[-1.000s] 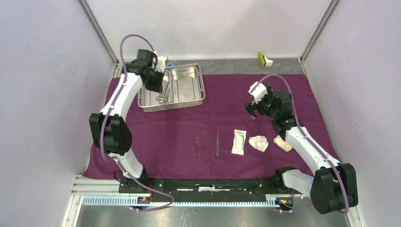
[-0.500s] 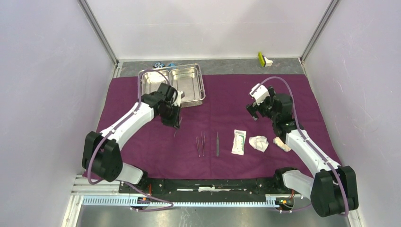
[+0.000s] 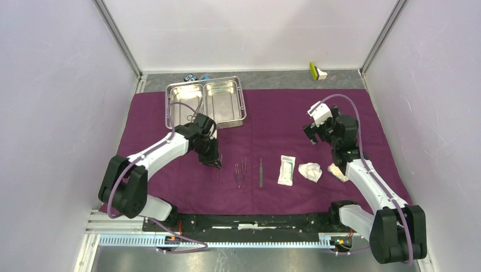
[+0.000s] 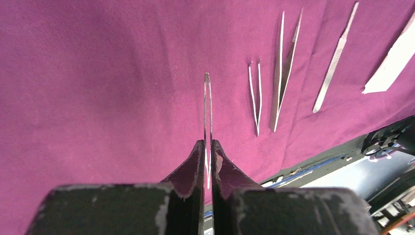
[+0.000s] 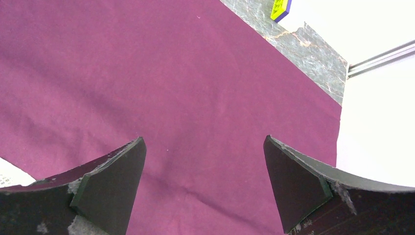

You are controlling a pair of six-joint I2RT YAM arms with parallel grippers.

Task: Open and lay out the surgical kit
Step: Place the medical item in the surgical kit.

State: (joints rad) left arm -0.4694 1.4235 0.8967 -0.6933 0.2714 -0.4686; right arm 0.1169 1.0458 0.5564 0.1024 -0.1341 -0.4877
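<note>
The left fingers are pinched shut on a thin steel instrument. It pokes straight out ahead of them, edge-on, with its tip low over the purple cloth wrap; I cannot tell whether it touches the cloth. Just to its right lie the small tweezers, then a longer pair of pointed forceps, a slim flat handle and the white sealed packet, all roughly parallel and apart from one another. From above, the row ends with the white gauze wads near the right arm, while the two-compartment steel tray sits well back on the far part of the cloth. The right fingers are spread wide with nothing between them, hanging over bare cloth away from the row. This looks to me like the laying-out stage, with this piece bound for the left end of the row. I would say the next move calls for lowering it flat, in line with its neighbours and clear of the tweezers. The fingers should then part and rise straight up, so neither cloth nor row is disturbed.
</note>
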